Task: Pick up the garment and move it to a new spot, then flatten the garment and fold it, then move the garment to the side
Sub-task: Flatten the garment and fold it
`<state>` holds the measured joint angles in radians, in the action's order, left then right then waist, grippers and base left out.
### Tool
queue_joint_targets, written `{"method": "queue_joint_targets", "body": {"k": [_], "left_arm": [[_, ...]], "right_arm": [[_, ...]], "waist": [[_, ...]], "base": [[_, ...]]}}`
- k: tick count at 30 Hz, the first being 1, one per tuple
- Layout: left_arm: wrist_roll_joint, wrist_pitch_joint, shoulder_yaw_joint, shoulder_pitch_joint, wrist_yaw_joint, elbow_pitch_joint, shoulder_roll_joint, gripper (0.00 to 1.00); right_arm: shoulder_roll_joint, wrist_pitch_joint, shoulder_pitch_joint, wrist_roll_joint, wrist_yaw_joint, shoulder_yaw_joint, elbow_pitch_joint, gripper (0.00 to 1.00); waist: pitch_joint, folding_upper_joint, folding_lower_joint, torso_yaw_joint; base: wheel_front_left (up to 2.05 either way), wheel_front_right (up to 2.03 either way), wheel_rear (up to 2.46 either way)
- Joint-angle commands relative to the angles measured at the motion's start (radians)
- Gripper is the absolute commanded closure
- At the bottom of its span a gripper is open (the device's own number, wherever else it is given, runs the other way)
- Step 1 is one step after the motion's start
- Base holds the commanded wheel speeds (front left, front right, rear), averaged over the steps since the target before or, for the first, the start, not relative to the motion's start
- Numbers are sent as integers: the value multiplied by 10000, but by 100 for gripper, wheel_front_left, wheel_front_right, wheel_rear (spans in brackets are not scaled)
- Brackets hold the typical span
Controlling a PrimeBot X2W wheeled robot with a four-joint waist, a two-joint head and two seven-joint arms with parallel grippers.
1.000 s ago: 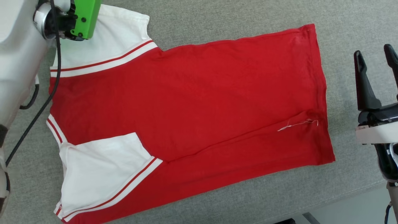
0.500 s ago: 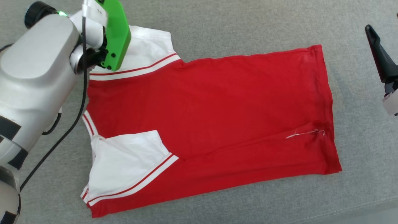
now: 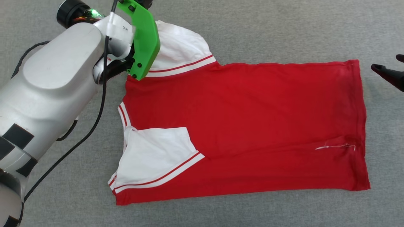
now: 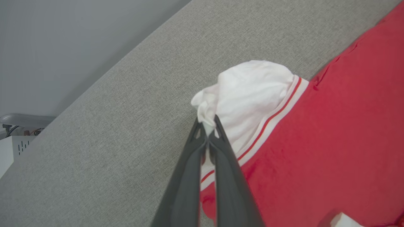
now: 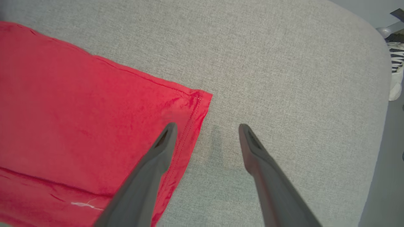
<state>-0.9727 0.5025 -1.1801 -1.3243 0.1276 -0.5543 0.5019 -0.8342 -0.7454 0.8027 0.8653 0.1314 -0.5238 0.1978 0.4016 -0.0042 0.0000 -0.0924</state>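
Left wrist view: left fingers (image 4: 189, 176) clamp garment (image 4: 315, 142) sleeve (image 4: 252, 91); right wrist view: right fingers (image 5: 151, 170) spread wide.

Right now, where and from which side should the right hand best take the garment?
Probably the far hem corner of the garment, approached from the bare grey surface side: it lies flat with its edge exposed, the open right hand hovers there, and the left hand pinches the far white sleeve.

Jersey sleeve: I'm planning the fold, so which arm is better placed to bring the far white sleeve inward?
Left. The left claw is shut on the edge of the white sleeve. The right claw hangs open by the hem corner, holding nothing.
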Motion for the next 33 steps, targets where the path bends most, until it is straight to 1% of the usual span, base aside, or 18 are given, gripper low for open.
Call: {"method": "queue_joint_targets", "body": {"k": [1,4,7,12,15,19,21,22,23,26,31,32,33], "left_arm": [[106,-71,-51,-91,30,115,-57,100],[194,-118,-121,-248,30,298,-96,100],[248,-169,-143,-416,30,443,-153,100],[336,-232,-162,-604,30,599,-187,100],[364,-240,-186,-648,30,643,-160,100],[329,-238,-196,-644,30,620,-106,100],[300,-236,-193,-641,30,588,-79,100],[288,-241,-193,-637,30,567,-68,100],[280,-257,-193,-628,30,534,-53,100],[134,-369,-108,-521,26,401,-32,100],[49,-599,-148,-242,27,165,30,100],[-68,-861,-126,55,27,159,115,100],[-67,-949,-136,145,27,190,169,100]], "right_arm": [[17,-341,307,269,-7,-103,255,0],[117,-797,705,402,-7,-314,717,0],[393,-898,1003,450,-7,-411,1340,0],[899,-612,1130,463,-7,-667,2182,0],[1106,-434,999,449,-7,-1035,2651,0],[1291,-353,705,620,-7,-1661,3009,0],[1279,-209,673,672,-7,-1922,3050,0],[1277,-63,699,712,-7,-1982,3061,93],[1279,147,751,797,-7,-1996,3103,100],[1225,694,959,861,-7,-2085,3202,100],[1098,1954,1130,957,-7,-2250,3148,100],[901,2643,987,966,-7,-2551,2955,100],[851,2919,946,971,-7,-2585,2914,100]], "waist": [[276,42,0,256],[488,42,0,395],[704,42,0,518],[999,42,0,629],[1123,42,0,660],[1205,42,0,646],[1225,42,0,619],[1220,42,0,604],[1200,42,0,580],[1050,42,0,506],[497,42,0,423],[101,42,0,389],[-9,42,0,379]], "base": [[0,0,0],[0,0,0],[0,0,0],[0,0,0],[0,0,0],[0,0,0],[0,0,0],[0,0,0],[0,0,0],[0,0,0],[0,0,0],[0,0,0],[0,0,0]]}}
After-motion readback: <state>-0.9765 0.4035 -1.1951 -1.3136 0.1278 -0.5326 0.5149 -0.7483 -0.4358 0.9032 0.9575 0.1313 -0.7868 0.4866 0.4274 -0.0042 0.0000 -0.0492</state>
